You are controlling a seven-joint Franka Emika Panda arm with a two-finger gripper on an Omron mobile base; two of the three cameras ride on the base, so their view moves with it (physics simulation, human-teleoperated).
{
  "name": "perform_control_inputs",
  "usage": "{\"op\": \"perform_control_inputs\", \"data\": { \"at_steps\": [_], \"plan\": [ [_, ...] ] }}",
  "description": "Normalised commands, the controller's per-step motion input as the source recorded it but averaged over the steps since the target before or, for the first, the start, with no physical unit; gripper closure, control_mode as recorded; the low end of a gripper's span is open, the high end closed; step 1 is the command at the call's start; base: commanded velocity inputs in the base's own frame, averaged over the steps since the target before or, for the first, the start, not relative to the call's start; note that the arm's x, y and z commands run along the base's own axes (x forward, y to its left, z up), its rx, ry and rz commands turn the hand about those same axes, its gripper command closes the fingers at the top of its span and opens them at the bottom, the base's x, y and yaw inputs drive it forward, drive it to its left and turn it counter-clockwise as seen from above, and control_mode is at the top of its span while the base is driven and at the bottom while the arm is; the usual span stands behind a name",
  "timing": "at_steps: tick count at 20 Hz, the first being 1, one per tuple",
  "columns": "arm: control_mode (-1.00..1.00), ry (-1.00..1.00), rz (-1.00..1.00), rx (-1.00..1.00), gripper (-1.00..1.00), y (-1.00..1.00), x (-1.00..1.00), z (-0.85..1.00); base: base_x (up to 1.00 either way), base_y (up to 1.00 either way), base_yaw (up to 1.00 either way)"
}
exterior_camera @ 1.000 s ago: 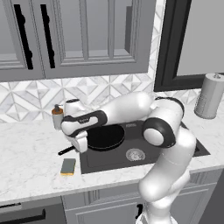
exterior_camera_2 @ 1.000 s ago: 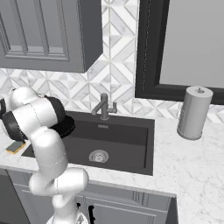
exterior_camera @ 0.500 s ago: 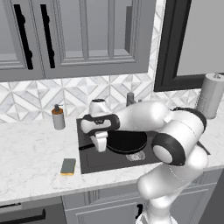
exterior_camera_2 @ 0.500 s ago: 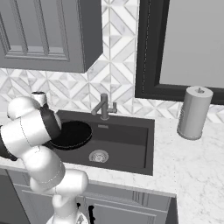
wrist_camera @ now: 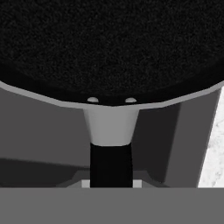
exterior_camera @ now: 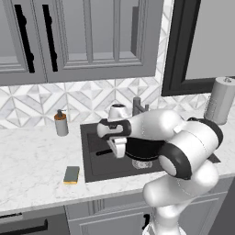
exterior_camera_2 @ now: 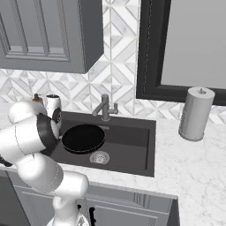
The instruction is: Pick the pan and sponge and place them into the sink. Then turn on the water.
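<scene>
The black pan (exterior_camera_2: 83, 137) hangs level over the dark grey sink (exterior_camera_2: 132, 145), above its round drain (exterior_camera_2: 99, 157). My gripper (exterior_camera: 118, 149) is shut on the pan's handle (wrist_camera: 110, 162) over the basin's left half; the arm hides most of the pan (exterior_camera: 140, 148) in the left base view. In the hand view the pan's dark bowl (wrist_camera: 109, 48) spreads across the top. The grey-green sponge (exterior_camera: 71, 174) lies flat on the marble left of the sink (exterior_camera: 98, 163), apart from the gripper. The faucet (exterior_camera: 136, 106) stands behind the basin with no water running.
An orange-topped soap dispenser (exterior_camera: 60, 123) stands on the counter at the back left. A paper towel roll (exterior_camera_2: 196, 113) stands right of the sink. The faucet (exterior_camera_2: 105, 107) rises just behind the pan. Grey cabinets hang above the counter.
The arm has swung right from the counter's left side, carrying the pan over the sink. The sponge has stayed where it was.
</scene>
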Motion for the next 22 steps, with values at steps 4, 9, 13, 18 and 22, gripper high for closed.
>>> {"op": "perform_control_inputs", "data": {
  "at_steps": [4,9,13,18,22],
  "plan": [
    [-1.00,0.00,0.00,0.00,1.00,-0.53,0.20,-0.17,0.00,0.00,0.00],
    [-1.00,0.00,0.00,0.00,1.00,-0.33,0.19,-0.23,0.00,0.00,0.00],
    [-1.00,0.00,0.00,0.00,1.00,-0.25,0.21,-0.32,0.00,0.00,0.00],
    [-1.00,0.00,-0.01,0.00,1.00,-0.15,0.18,-0.46,0.00,0.00,0.00],
    [-1.00,0.00,-0.03,0.00,1.00,-0.03,0.16,-0.47,0.00,0.00,0.00]
  ]
}}
